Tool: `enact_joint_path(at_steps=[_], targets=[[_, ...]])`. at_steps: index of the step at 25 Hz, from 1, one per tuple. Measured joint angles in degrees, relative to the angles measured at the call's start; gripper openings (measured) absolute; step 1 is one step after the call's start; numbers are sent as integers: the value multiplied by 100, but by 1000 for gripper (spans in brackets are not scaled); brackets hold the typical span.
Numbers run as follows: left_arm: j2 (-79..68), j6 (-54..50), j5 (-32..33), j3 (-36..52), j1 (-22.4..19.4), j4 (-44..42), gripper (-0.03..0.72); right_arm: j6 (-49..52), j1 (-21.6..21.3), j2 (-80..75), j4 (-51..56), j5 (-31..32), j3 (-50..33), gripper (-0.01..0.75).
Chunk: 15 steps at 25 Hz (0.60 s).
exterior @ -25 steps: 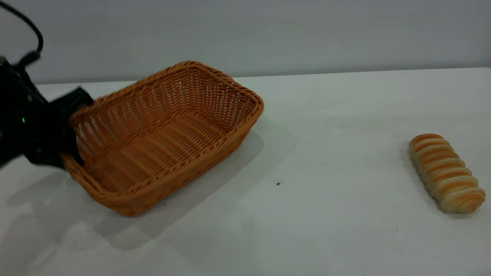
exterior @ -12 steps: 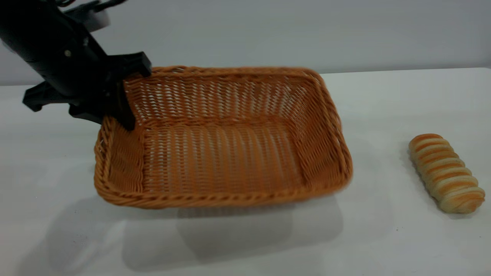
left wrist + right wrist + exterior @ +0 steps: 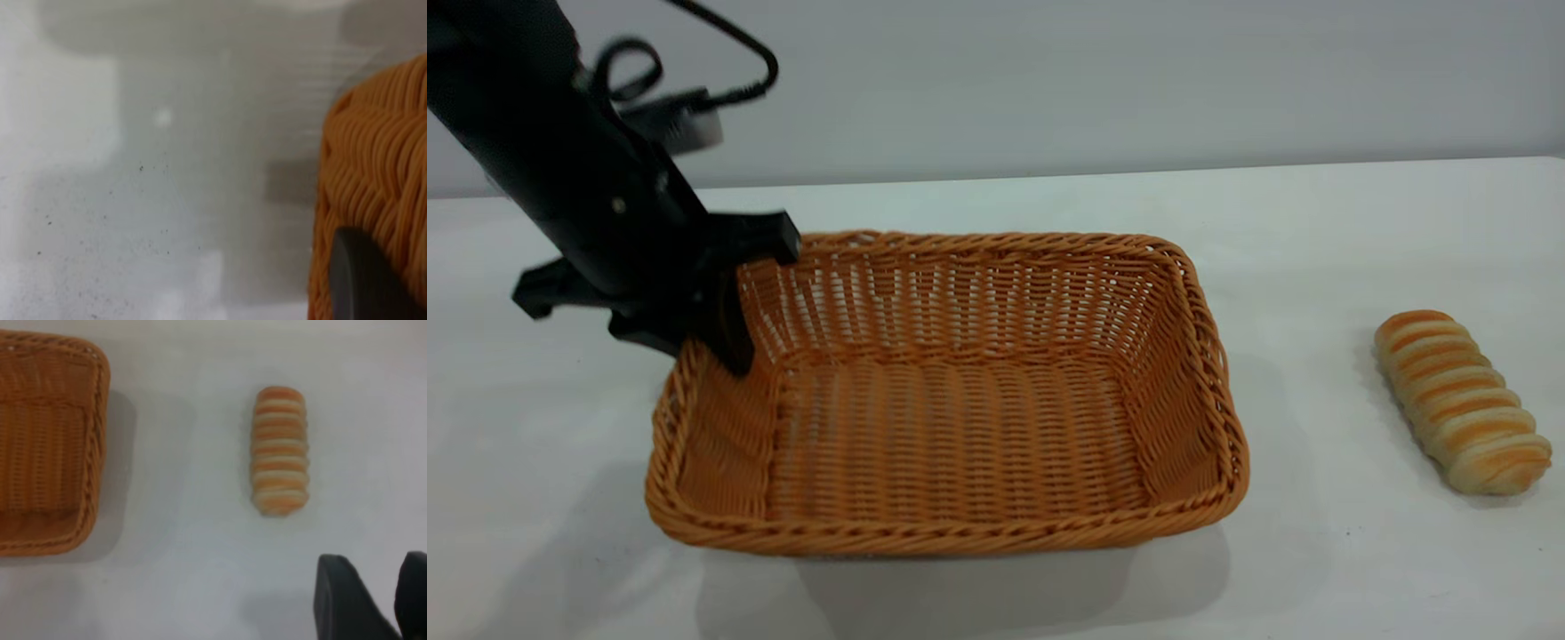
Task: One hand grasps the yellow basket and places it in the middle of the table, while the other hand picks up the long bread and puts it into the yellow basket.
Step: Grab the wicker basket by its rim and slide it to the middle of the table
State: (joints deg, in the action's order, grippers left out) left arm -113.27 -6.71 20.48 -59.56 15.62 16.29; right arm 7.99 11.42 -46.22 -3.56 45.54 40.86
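The yellow basket is level in the middle of the table, its long side facing the exterior view. My left gripper is shut on the rim at the basket's back left corner, with one black finger pressed against the weave. I cannot tell whether the basket's base touches the table. The long bread lies on the table to the right of the basket, a hand's width from it. In the right wrist view the bread is ahead of my right gripper, which hangs part open and holds nothing.
A grey wall runs behind the table's far edge. A black cable loops above the left arm. A strip of bare table separates the basket's right rim from the bread.
The left gripper has swung the basket from the left side to the middle, turned it level, and lowered it toward the table. The bread has not moved.
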Motion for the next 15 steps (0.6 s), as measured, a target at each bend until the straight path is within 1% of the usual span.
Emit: enact_joint_path(at_steps=[5, 7, 9, 12, 14, 15], targets=[[-284, -16, -94, -24, 0, 42, 113, -4, 0, -74, -127, -58, 0, 238], [-309, -18, -161, -28, 0, 42, 130, -18, 0, -202, -146, -58, 0, 238], [-314, 31, -241, -28, 0, 42, 193, -97, 0, -370, -151, -62, 0, 238], [-315, 83, -337, -28, 0, 36, 349, -286, 0, -651, -151, -126, 0, 251], [-315, 101, -343, -28, 0, 36, 457, -396, 0, -854, -140, -297, 0, 281], [-315, 100, -343, -28, 0, 36, 504, -435, 0, -941, -125, -423, 0, 312]])
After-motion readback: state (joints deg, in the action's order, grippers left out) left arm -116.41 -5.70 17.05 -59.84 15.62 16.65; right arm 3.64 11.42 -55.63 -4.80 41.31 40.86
